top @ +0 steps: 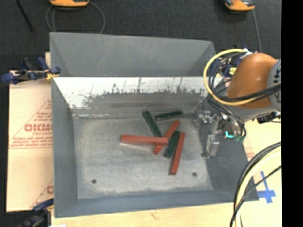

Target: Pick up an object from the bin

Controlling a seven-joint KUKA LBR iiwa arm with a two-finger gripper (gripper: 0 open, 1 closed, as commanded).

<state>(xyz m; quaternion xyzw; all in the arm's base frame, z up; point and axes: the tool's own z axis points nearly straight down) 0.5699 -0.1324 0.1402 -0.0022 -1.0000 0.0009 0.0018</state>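
Now the gripper (pixel 211 143) is hanging by the bin's (pixel 94 171) right wall, clear of the crossed red-green sticks (pixel 142 139); cannot tell its grip.

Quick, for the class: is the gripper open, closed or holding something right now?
Gripper: cannot be told; it hangs by the bin's right wall, apart from the red and green sticks.

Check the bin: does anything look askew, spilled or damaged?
Nothing is spilled or broken. The red and dark green bars lie crossed over one another in a loose heap at the bin's middle, and dark scuff marks streak its back wall. The gripper hangs beside the heap, near the wall at the view's right.
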